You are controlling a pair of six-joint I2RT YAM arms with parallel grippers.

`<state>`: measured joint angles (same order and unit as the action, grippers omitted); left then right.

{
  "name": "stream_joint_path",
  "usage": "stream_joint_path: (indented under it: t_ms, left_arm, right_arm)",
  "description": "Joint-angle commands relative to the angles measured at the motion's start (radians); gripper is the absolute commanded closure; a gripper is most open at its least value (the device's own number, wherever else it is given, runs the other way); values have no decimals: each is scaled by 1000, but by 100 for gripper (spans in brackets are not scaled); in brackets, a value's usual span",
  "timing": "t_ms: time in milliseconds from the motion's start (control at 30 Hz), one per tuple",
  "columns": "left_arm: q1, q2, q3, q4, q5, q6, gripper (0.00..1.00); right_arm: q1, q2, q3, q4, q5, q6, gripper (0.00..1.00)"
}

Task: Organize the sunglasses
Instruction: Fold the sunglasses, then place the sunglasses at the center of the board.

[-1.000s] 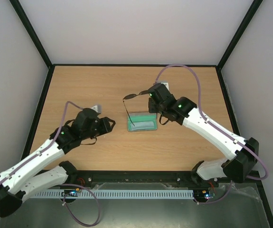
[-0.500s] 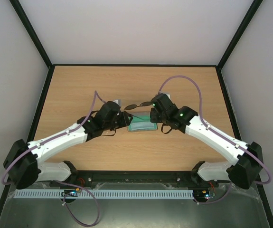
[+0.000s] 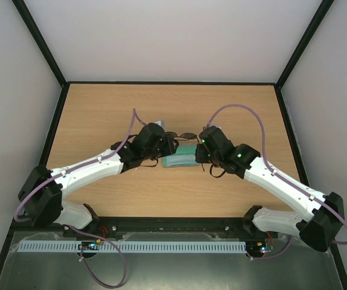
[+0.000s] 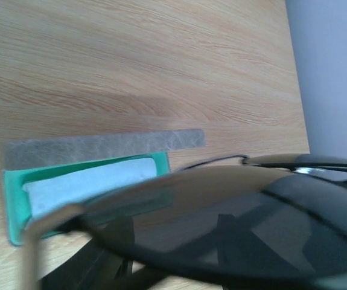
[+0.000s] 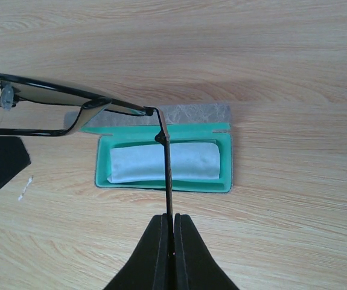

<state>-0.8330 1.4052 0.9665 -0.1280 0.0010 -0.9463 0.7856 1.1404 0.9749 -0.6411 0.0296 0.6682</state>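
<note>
The sunglasses (image 3: pixel 179 134), a thin black wire frame with dark lenses, hang in the air above the open case (image 3: pixel 182 161). My right gripper (image 5: pixel 173 222) is shut on the tip of one temple arm (image 5: pixel 168 175), which runs straight up from the pads over the case. My left gripper (image 3: pixel 166 144) has come in from the left, right against the frame. In the left wrist view a dark lens (image 4: pixel 221 217) fills the lower half, and my fingers (image 4: pixel 116 260) show only dimly through it, standing apart. I see no grip on the frame.
The green case lies open on the wooden table (image 3: pixel 101 115), its grey lid flap (image 4: pixel 101 148) on the far side. A folded light blue cloth (image 5: pixel 137 163) lies inside it. Black rails and pale walls border the table.
My left arm swung from the table's left side up to the sunglasses. My right gripper brought the sunglasses nearer and lower over the case, still shut on the temple.
</note>
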Motion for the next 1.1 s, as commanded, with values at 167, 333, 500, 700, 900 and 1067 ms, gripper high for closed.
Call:
stream_joint_path:
  t_ms: [167, 333, 500, 700, 900, 1067]
  left_arm:
    - [-160, -125, 29, -83, -37, -22, 55]
    - [-242, -322, -55, -183, -90, -76, 53]
    - [-246, -503, -74, -308, -176, -96, 50]
    - [-205, -542, -99, -362, -201, -79, 45]
    - [-158, -572, -194, -318, -167, -76, 45]
    - [-114, -575, -276, -276, -129, -68, 45]
  right_arm:
    - [5, 16, -26, 23, 42, 21, 99]
    - [4, 16, -34, 14, 31, 19, 99]
    - [5, -10, -127, 47, -14, 36, 99]
    - [47, -51, -244, 97, -49, 80, 99]
    - [176, -90, -343, 123, -29, 177, 99]
    - [217, -85, -457, 192, -30, 232, 99]
